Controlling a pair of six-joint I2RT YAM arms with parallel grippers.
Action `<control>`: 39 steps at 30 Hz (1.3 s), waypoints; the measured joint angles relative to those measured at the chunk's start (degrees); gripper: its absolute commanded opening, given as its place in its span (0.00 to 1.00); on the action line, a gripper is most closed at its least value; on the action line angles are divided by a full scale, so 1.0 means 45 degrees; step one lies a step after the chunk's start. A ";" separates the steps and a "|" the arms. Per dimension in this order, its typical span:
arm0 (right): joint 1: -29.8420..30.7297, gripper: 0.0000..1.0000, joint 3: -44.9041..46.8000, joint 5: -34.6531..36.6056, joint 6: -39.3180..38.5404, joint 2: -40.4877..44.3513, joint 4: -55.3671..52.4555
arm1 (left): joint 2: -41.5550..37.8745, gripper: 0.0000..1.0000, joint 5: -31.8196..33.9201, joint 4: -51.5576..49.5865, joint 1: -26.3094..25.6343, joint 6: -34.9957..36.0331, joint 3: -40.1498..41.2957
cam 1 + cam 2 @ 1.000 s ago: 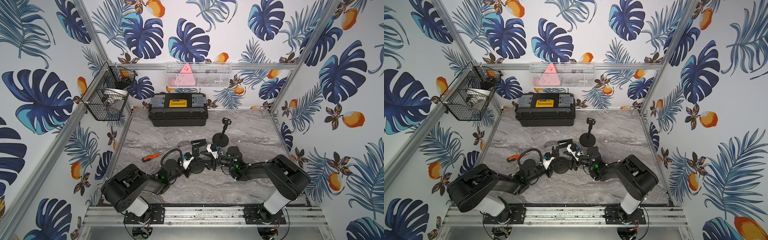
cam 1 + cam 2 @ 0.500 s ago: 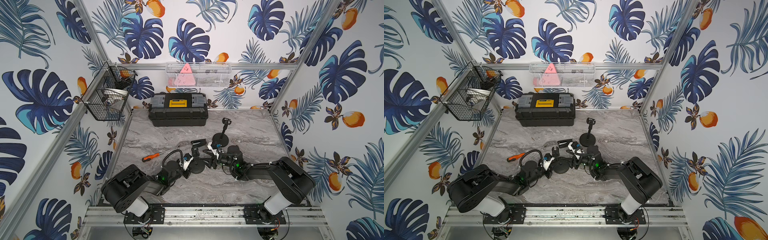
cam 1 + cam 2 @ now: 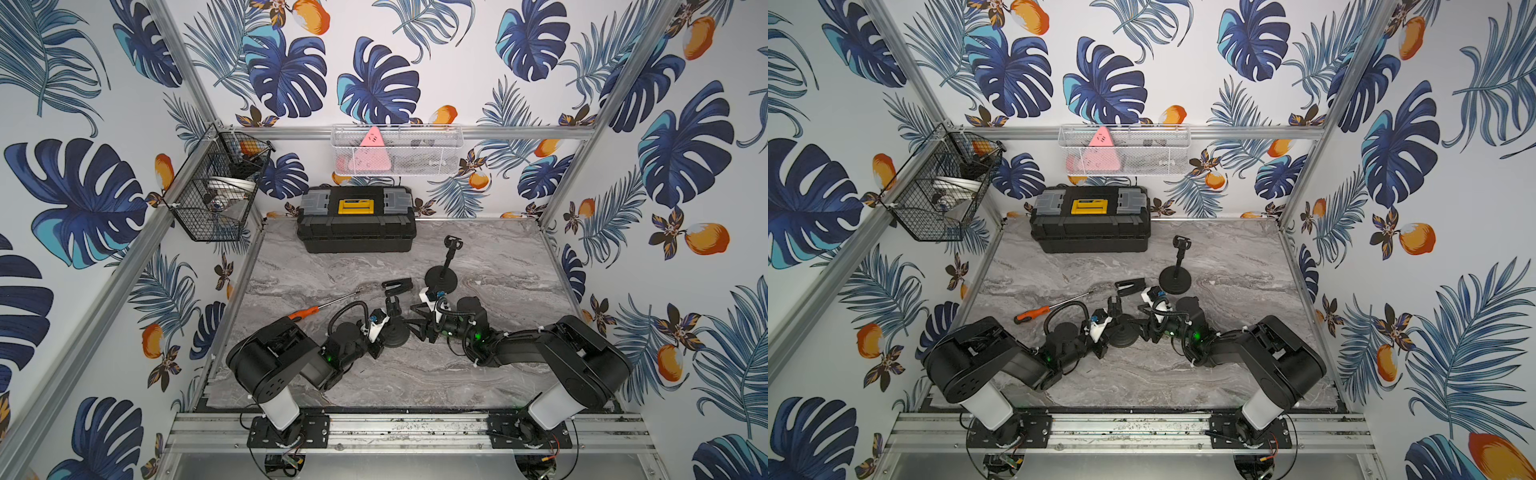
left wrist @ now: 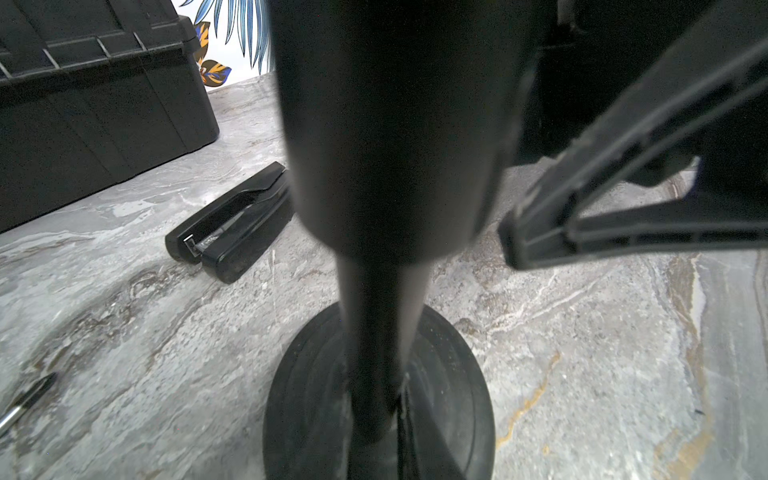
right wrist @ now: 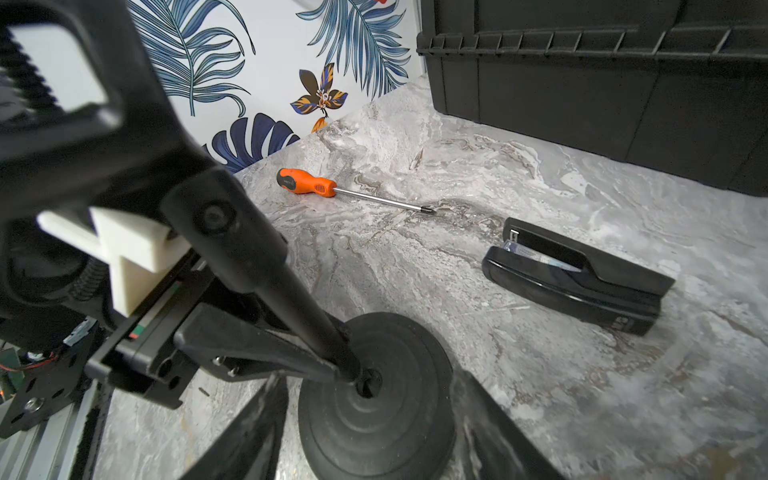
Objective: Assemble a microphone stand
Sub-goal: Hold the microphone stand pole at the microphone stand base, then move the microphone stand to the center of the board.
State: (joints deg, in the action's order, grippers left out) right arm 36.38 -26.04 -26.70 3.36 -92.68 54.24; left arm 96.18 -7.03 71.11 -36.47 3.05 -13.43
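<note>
I am logging pole [image 5: 266, 274] entering base [image 5: 399, 415], left gripper [image 3: 385, 326] clamping pole, right gripper [image 3: 417, 324] open beside stand; tightening probably remaining.

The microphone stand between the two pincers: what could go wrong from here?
1. The left pincer grips the pole low; if the open right pincer turns the base, the joint may jam or slip.
2. The second stand is close behind the right pincer; a swing might knock it over.
</note>
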 measured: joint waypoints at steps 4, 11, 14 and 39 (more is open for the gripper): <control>0.0000 0.67 0.0015 0.0019 0.0029 -0.0005 -0.0044 | 0.0005 0.11 -0.0053 0.0097 0.0000 0.0000 -0.0044; 0.0000 0.67 0.0000 0.0063 0.0024 -0.0136 -0.0102 | 0.0622 0.10 -0.0058 0.0296 0.0000 -0.0005 -0.0277; -0.0010 0.68 0.0000 0.0068 0.0024 -0.0155 -0.0126 | 0.0947 0.10 -0.0068 0.0520 0.0000 -0.0024 -0.0457; -0.0442 0.70 0.0272 0.0151 0.0112 0.0899 -0.0869 | 0.1389 0.08 -0.0092 0.1889 -0.0214 -0.0350 0.0194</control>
State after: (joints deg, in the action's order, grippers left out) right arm 34.39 -24.82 -26.02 3.86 -88.64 50.33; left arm 102.43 -7.44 79.61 -37.43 1.48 -12.56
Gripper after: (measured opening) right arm 0.694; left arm 0.161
